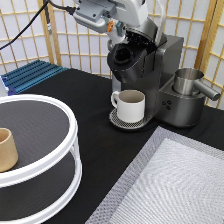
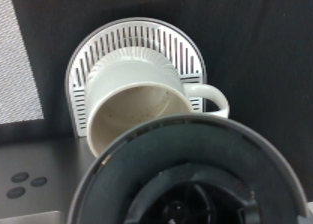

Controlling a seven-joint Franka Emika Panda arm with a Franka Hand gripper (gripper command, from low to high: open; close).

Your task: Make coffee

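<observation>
A dark grey pod coffee machine (image 1: 150,65) stands at the exterior view's top centre. Its round brew head (image 1: 122,56) faces forward, with the lid raised behind it. A white mug (image 1: 131,104) stands upright on the round drip tray (image 1: 119,122) under the head. My gripper (image 1: 120,29) is at the top of the machine, right by the raised lid. In the wrist view I look down past the brew head (image 2: 190,170) into the empty mug (image 2: 134,100) on the slotted drip tray (image 2: 138,35).
A steel jug (image 1: 187,80) sits on the machine's right side. A white two-tier turntable (image 1: 50,165) at the left holds a beige cup (image 1: 6,150). A grey mat (image 1: 175,185) lies at the bottom right. A blue rack (image 1: 30,75) is at the back left.
</observation>
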